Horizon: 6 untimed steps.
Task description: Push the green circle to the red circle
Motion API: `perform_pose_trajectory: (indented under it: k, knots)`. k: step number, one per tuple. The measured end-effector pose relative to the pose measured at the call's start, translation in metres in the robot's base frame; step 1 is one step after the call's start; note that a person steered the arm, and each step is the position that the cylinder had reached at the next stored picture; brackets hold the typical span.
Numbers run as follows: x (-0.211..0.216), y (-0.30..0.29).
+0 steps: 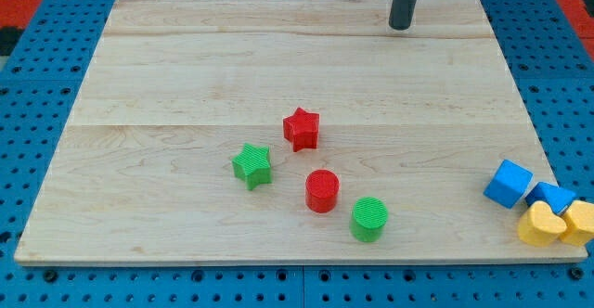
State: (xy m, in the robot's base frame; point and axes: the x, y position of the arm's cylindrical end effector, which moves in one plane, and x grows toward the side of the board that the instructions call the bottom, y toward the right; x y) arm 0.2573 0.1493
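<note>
The green circle lies near the view's bottom, a little right of centre. The red circle lies just up and left of it, with a small gap between them. My tip is at the view's top, right of centre, far above both circles and touching no block.
A red star sits above the red circle. A green star lies to the red circle's left. At the board's right edge sit two blue blocks and two yellow blocks. The wooden board rests on a blue pegboard.
</note>
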Motion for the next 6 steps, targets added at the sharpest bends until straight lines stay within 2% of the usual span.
perform_pose_trajectory:
  k: [3,6]
  knots:
    - [0.082,-0.031]
    - [0.180,-0.026]
